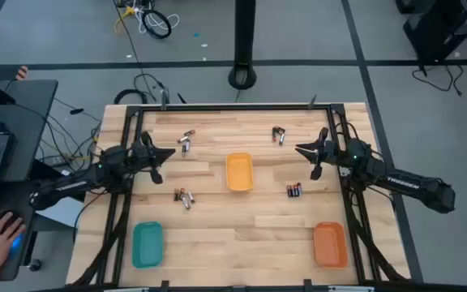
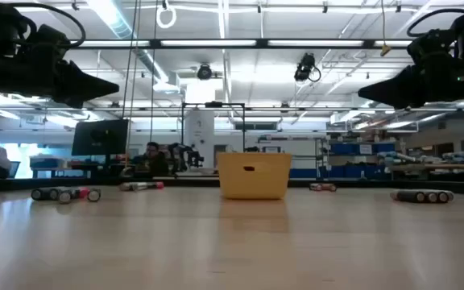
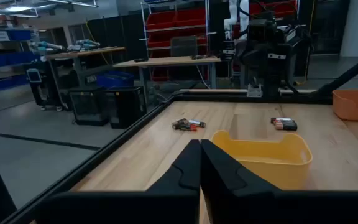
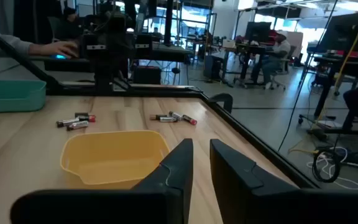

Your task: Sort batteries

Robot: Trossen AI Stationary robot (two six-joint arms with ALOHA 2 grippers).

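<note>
My own dark two-finger left gripper [image 3: 199, 163] fills the near edge of the left wrist view, jaws pressed together on nothing, and my right gripper [image 4: 201, 163] shows the same way in its own view, jaws a narrow slit apart and likewise empty. Both hang above the pale wooden slatted tabletop [image 1: 242, 227], one at each side, noses turned inward toward the yellow rectangular plastic tray [image 1: 239, 171] in the middle. The small dark cylindrical batteries with reddish ends lie loose in four little clusters around that tray: one far left [image 1: 186, 141], one far right [image 1: 279, 135], one nearer left [image 1: 185, 197] and one nearer right [image 1: 294, 191]. The teal plastic tray [image 1: 147, 243] and the orange plastic tray [image 1: 329, 243] sit at the near corners, and I see nothing in any of the three. So I judge the sort not yet begun: this is the ready pose before a first pick. Next I would spread one pair of jaws, drop over the closest cluster, and single out one cell without nudging its neighbours, since they lie touching and will roll
</note>
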